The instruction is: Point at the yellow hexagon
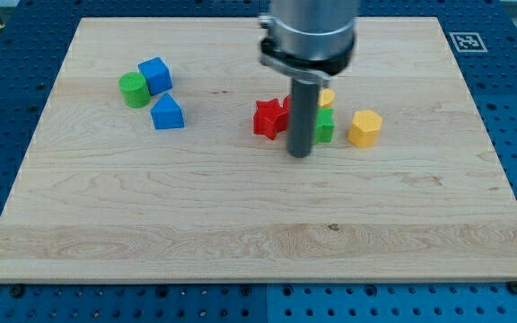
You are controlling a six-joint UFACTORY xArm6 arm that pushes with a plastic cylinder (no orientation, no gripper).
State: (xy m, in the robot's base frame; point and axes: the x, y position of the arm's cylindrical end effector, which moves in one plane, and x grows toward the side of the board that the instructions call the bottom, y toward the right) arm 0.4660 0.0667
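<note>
The yellow hexagon (364, 127) lies on the wooden board (240, 215) right of centre. My tip (301, 154) rests on the board to the hexagon's left, a short gap away, just below a green block (324, 127) and right of a red star (268, 118). A second yellow block (327, 97) peeks out behind the rod, its shape partly hidden.
At the view's upper left sit a green cylinder (134, 90), a blue cube (155, 74) and a blue house-shaped block (167, 113). The arm's grey body (311, 36) hangs over the top middle. The board's edges meet a blue perforated table.
</note>
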